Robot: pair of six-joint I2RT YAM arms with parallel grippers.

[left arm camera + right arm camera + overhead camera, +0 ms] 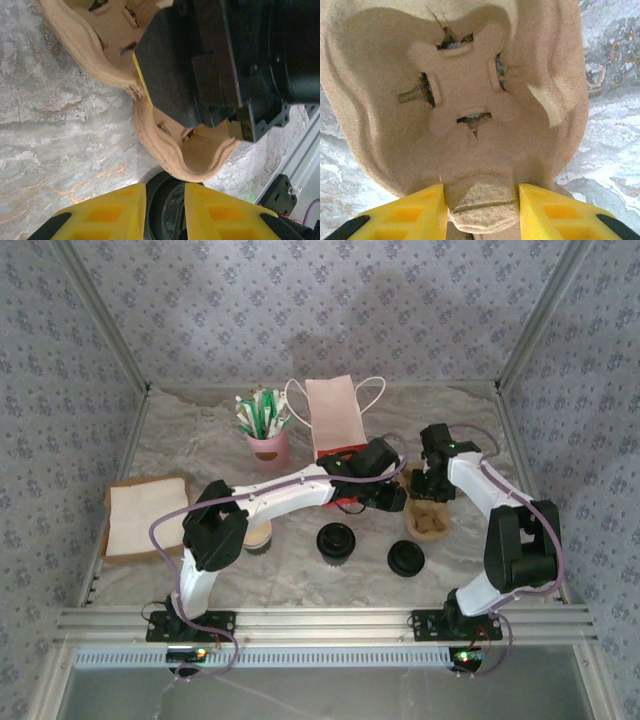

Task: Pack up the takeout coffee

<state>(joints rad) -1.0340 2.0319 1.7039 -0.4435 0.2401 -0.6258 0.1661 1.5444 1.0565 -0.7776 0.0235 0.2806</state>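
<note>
The takeout coffee (258, 537), a short cup with a cream top and dark wall, stands half hidden beside my left arm's elbow. A brown pulp cup carrier (428, 525) lies right of centre. My right gripper (432, 490) comes down on it from above. In the right wrist view its yellow fingers are on both sides of a lobe on the carrier (470, 100), and the right gripper (480, 194) is part open. My left gripper (392, 500) reaches across just left of the carrier (200, 160). The left gripper (165, 200) is part shut, and a black lid (167, 200) on the table shows through the gap.
A red-and-white bag (335, 420) stands at the back centre with a pink cup of sticks (268, 452) to its left. Two black round lids (337, 540) (405, 558) lie in front. A tray of napkins (145, 518) sits at the left. The metal rail (320, 622) marks the near edge.
</note>
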